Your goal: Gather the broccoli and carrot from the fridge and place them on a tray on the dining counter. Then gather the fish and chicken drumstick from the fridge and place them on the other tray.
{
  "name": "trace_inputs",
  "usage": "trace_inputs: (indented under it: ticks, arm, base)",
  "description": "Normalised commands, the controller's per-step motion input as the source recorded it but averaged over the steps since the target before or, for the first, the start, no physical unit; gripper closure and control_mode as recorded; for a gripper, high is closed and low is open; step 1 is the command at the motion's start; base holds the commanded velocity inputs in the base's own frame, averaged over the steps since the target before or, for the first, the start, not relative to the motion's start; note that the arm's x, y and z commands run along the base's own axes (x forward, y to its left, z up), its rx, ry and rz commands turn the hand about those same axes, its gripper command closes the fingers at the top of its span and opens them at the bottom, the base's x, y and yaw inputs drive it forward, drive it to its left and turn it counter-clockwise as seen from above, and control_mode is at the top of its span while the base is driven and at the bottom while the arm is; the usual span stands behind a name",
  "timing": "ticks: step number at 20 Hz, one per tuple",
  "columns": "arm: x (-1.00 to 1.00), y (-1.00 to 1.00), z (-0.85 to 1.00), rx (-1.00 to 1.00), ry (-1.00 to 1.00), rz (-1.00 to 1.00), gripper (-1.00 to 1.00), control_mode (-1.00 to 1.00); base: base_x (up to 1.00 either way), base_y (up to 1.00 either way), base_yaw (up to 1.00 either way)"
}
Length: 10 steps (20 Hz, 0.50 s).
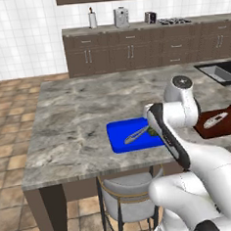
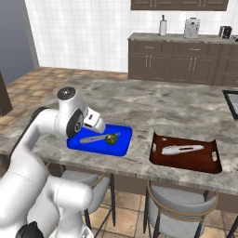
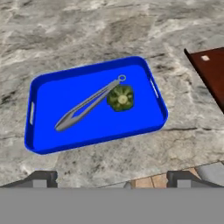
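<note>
The two-finger claw (image 3: 112, 179) hangs spread wide and empty just above the near edge of the shallow blue plastic tray (image 3: 41, 89), where the small green broccoli floret (image 3: 120, 98) lies touching a pair of grey metal tongs (image 3: 89, 103). The risk, I'd say, is a low swing away clipping the rim and sliding the tray along the grey marbled counter (image 1: 73, 116). The dark brown tray (image 2: 204, 166) holds a pair of pale silvery tongs (image 2: 182, 149). Behind stand brown cabinets (image 1: 132, 50).

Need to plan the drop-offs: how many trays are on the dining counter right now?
2. The blue tray sits toward the counter's near edge, holding broccoli and tongs. The brown tray lies to its right, apart from it.
</note>
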Motion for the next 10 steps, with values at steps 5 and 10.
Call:
trace_inputs:
  ticks: [5, 10]
  arm:
    - [-0.93, 0.18, 0.7, 0.01, -0.17, 0.04, -1.0, -1.0]
    - [-0.92, 0.14, 0.67, 0.0, -0.16, 0.04, -1.0, -1.0]
  base:
    - [0.0, 0.0, 0.0]
    - [0.0, 0.0, 0.0]
